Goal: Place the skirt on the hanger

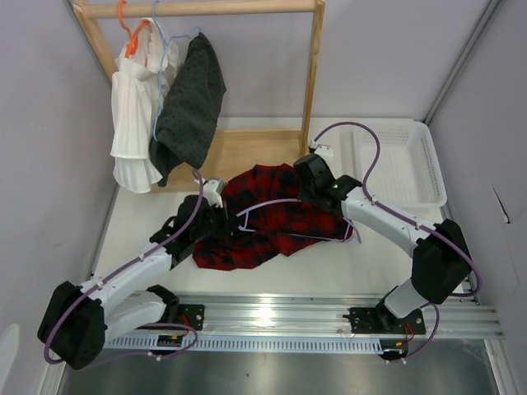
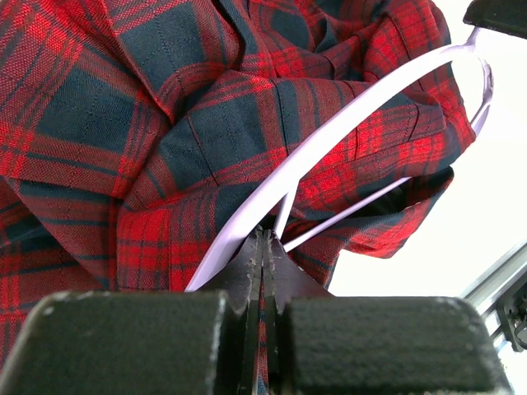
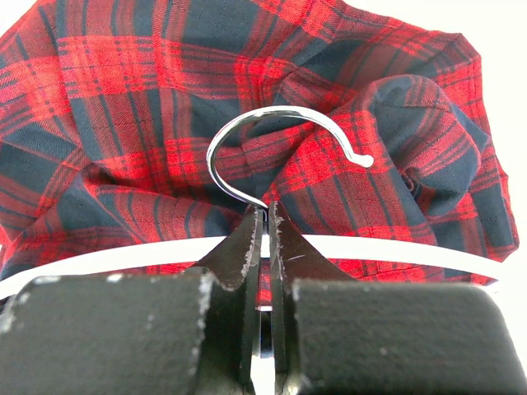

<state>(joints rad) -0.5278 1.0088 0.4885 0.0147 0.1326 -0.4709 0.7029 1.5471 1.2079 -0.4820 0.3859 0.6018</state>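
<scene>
Seemingly mid-threading: left gripper (image 2: 262, 239) jaws pinch the hanger (image 2: 346, 115) frame and right gripper (image 3: 265, 218) jaws clamp its hook base. Next, the skirt (image 1: 263, 226) probably needs working onto it.

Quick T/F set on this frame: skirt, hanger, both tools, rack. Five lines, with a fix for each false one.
1. The skirt lies crumpled on the table. True.
2. The right tool is shut on the hanger at the base of its metal hook. True.
3. The left tool is open and clear of the hanger. False: it is shut on the hanger's frame.
4. The hanger hangs from the wooden rail. False: it is down at the skirt on the table, gripped by both tools.
5. A dark dotted garment hangs from the rail. True.
</scene>
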